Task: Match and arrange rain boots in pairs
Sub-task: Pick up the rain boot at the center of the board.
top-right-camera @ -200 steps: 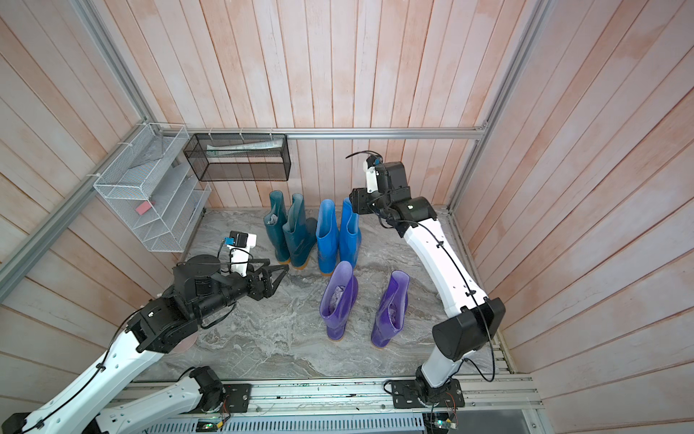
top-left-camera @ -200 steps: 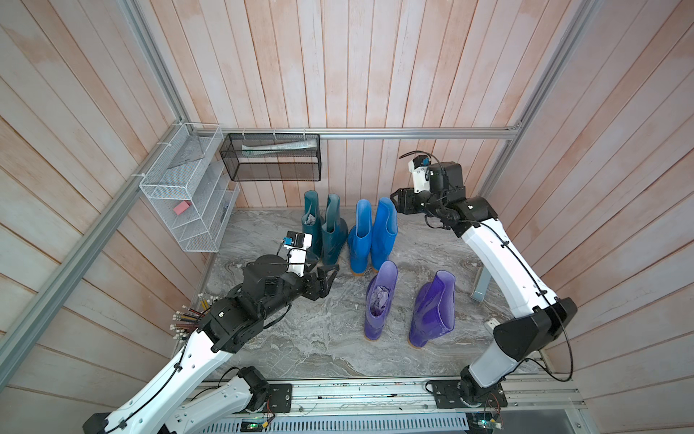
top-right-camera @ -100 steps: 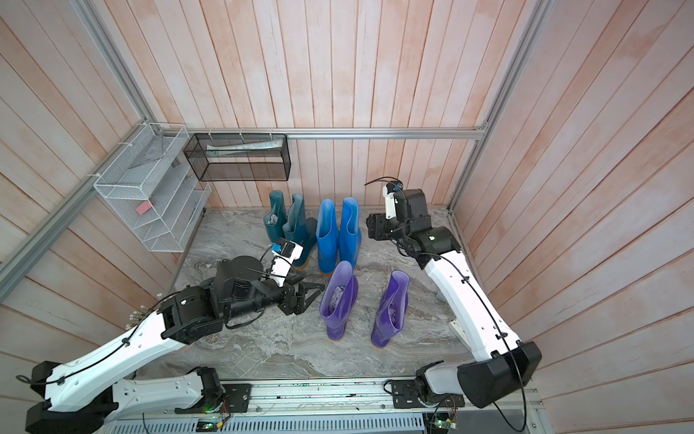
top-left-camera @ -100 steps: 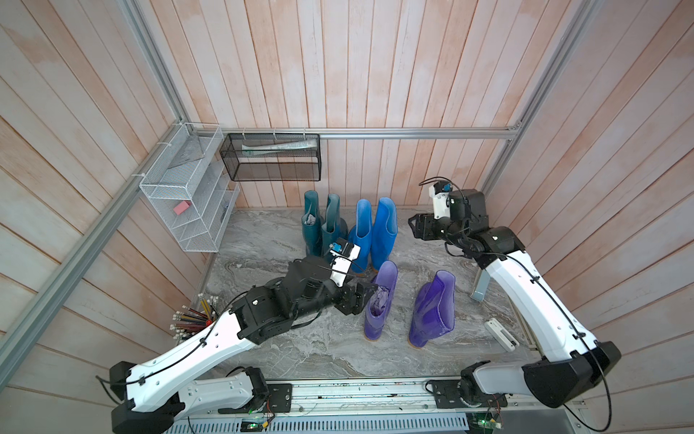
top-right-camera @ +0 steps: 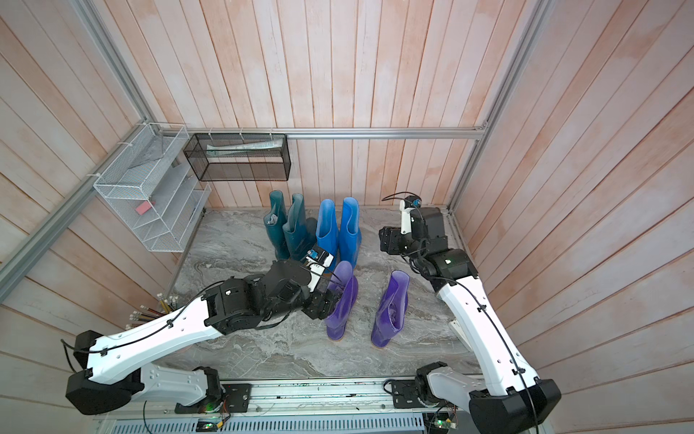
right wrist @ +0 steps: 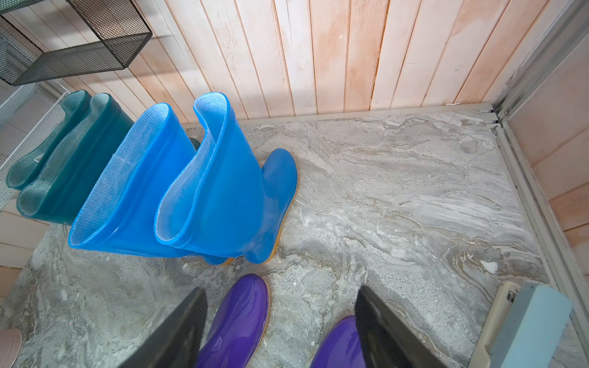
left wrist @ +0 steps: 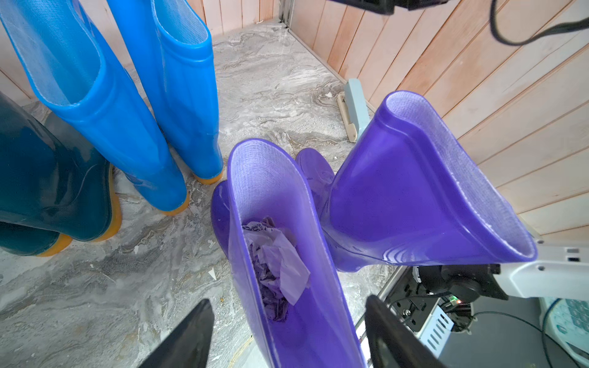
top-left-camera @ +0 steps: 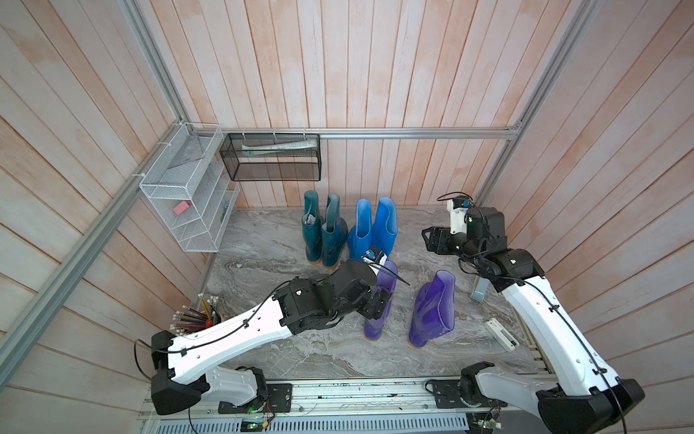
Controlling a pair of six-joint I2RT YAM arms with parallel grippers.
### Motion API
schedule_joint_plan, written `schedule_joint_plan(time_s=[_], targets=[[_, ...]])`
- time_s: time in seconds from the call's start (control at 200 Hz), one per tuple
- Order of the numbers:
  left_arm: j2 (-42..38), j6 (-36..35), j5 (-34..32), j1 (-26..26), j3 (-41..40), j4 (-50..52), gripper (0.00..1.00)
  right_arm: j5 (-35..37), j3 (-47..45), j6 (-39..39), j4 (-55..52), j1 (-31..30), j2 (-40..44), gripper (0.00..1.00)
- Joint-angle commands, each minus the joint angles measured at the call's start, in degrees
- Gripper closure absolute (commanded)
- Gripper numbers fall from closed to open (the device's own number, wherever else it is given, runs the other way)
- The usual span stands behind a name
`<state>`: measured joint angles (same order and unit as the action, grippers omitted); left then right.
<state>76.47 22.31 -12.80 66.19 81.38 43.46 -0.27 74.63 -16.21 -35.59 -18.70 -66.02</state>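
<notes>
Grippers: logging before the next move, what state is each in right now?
Left gripper: open, fingers either side of the stuffed purple boot.
Right gripper: open, holding nothing.

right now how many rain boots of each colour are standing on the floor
dark teal glossy rubber rain boots: 2
bright blue glossy rubber rain boots: 2
purple glossy rubber rain boots: 2
total: 6
</notes>
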Motion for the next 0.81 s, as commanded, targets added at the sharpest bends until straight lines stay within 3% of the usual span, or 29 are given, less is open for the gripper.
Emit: schedule_joint_plan(time_s=[0.0,0.27,0.53,0.655,0.8], targets=[[1.75,-0.42,-1.36,0.60,2.50,1.17,0.23,0.03,-1.44,-1.56,1.57,0.33,2.01,0.24],[6.43,-0.39,-1.92,0.69,5.74,3.60,0.25,-0.13,-5.30,-3.55,3.07,0.94,5.68,0.24],[9.10,-0.52,-1.27,0.78,7.11,4.24,0.37,0.10,-7.57,-4.26,3.38,1.34,7.69,0.24],[10.01,-0.86,-0.66,0.78,7.59,4.09,0.52,-0.10,-8.35,-4.57,3.76,1.67,8.25,0.24],[10.65,-1.29,0.61,0.78,7.31,2.65,0.83,-0.24,-9.14,-4.71,3.99,2.22,9.28,0.24]])
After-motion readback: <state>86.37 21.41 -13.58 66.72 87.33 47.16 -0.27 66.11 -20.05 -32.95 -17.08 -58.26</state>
